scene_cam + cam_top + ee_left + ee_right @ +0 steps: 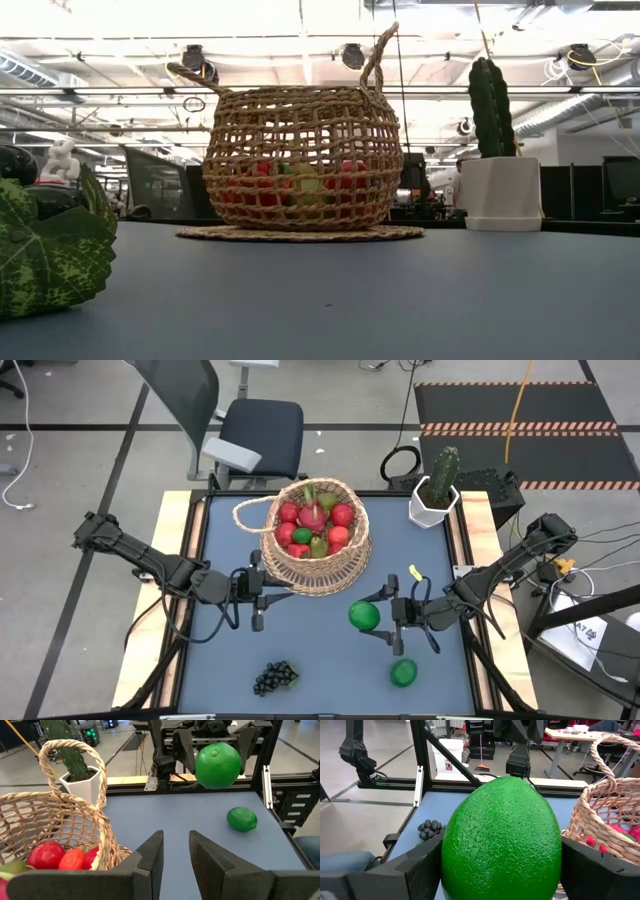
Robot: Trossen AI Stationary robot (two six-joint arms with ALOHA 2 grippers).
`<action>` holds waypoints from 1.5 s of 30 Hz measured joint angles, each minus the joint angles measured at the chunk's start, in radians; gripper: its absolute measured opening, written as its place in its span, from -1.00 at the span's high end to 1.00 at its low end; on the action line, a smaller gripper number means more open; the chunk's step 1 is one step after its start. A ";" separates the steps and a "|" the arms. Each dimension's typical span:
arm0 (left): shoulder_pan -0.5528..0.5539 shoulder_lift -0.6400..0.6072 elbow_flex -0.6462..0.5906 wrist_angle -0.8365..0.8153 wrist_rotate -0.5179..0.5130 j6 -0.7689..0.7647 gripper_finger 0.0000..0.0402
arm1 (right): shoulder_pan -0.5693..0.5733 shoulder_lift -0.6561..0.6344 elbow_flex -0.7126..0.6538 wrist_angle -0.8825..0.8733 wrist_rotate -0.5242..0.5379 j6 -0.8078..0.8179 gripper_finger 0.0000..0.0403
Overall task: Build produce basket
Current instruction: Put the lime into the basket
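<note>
the right tool [378, 616] grips a large green round fruit [364, 615] between its two dark fingers [410, 865], holding it above the blue desk [320, 660] just short of the basket's near side; in the right wrist view the fruit fills the gap between the fingers, with the woven wall close beyond it. the wicker basket [345, 565] stands at the far middle of the desk on a flat woven mat, its looped handle [250, 512] lying out toward the left arm's side. inside it sit red apples [343, 514], a pink fruit and green pieces, packed together. the left tool [257, 592] hangs just beside the basket's left wall with nothing in it, its fingers [150, 857] set a narrow gap apart. a small lime [403, 673] lies on the desk near the right arm, well apart from the basket, and a dark grape bunch [276, 677] rests near the front edge. a white pot with a cactus [436, 495] stands at the far right corner.
</note>
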 joint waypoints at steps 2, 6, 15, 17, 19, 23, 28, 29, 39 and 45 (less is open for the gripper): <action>-0.001 0.000 0.000 0.000 0.000 -0.005 0.54 | 0.000 0.000 0.000 -0.001 0.000 0.000 -0.60; -0.011 0.000 0.000 0.000 0.000 -0.003 0.54 | 0.000 0.000 0.000 0.000 0.000 0.007 -0.60; -0.013 0.000 0.000 0.005 0.000 -0.006 0.54 | -0.010 -0.003 0.000 0.002 0.001 -0.035 -0.60; -0.013 0.000 0.000 0.006 0.000 -0.006 0.54 | -0.020 -0.005 0.000 0.004 0.002 -0.044 -0.60; -0.012 0.000 0.000 0.006 0.000 -0.007 0.54 | -0.034 -0.005 0.000 0.004 0.002 -0.072 -0.60; -0.012 0.000 0.000 0.006 0.000 -0.007 0.54 | -0.072 -0.005 0.012 0.036 0.001 -0.143 -0.60; -0.012 0.000 0.000 0.006 0.000 0.001 0.54 | -0.129 -0.005 0.097 0.038 0.002 -0.218 -0.60; -0.012 0.000 0.000 0.005 0.000 0.003 0.54 | -0.145 -0.005 0.115 0.037 0.004 -0.220 -0.60; -0.012 0.000 0.000 0.005 0.000 0.005 0.54 | -0.353 0.034 0.342 -0.093 -0.040 -0.218 -0.60; -0.012 0.000 0.000 0.005 0.000 0.010 0.54 | -0.487 0.139 0.520 -0.205 -0.191 -0.213 -0.60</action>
